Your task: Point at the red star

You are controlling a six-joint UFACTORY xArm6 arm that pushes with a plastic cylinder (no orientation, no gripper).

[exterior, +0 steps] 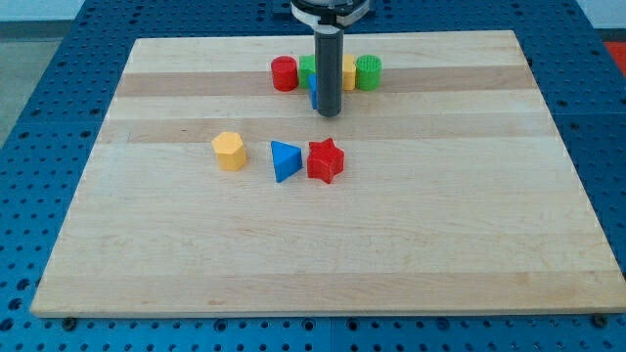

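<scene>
The red star (325,161) lies on the wooden board (323,254) a little left of centre, close to a blue triangle (285,160) on its left. My tip (329,113) is toward the view's top from the star, about one block-width away from it, almost straight above it in the view. The rod stands upright and hides part of a cluster of blocks behind it.
A yellow hexagon (229,151) lies left of the blue triangle. Near the board's top edge sit a red cylinder (285,73), a green block (307,66), a blue block (313,93) and a yellow block (348,72), all three partly hidden by the rod, and a green ribbed cylinder (369,72).
</scene>
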